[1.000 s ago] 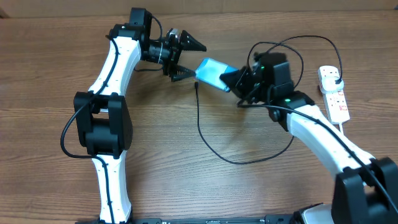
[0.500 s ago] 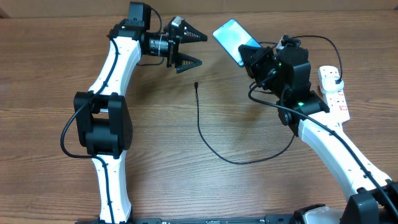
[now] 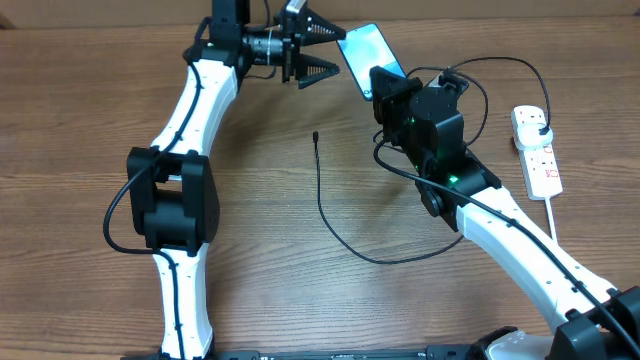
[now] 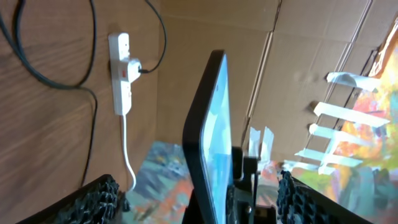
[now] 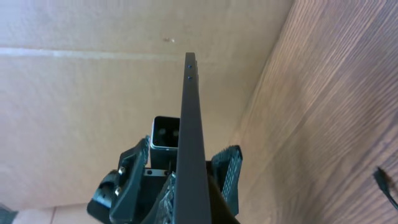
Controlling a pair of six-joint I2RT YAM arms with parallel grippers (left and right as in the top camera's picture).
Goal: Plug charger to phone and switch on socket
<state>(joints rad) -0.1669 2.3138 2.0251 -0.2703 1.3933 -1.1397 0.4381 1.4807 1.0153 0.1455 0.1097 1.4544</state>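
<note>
My right gripper [image 3: 383, 84] is shut on the phone [image 3: 364, 56] and holds it tilted up off the table at the back. In the right wrist view the phone [image 5: 189, 118] shows edge-on in my right gripper [image 5: 189, 202]. My left gripper [image 3: 328, 52] is open and empty, with its tips right at the phone's far end. In the left wrist view the phone [image 4: 208, 124] stands between the spread fingers of my left gripper [image 4: 198, 186]. The charger cable [image 3: 322, 205] lies loose on the table with its tip [image 3: 315, 135] free. Its plug sits in the socket [image 3: 538, 160] at the right.
The socket [image 4: 122, 74] with its white cord also shows in the left wrist view. The black cable loops across the table's middle toward my right arm. A cardboard wall stands along the back edge. The cable tip [image 5: 379, 177] shows in the right wrist view.
My right gripper has lifted the phone higher and carried it back. My left gripper has moved back and right, and now faces the phone's end.
</note>
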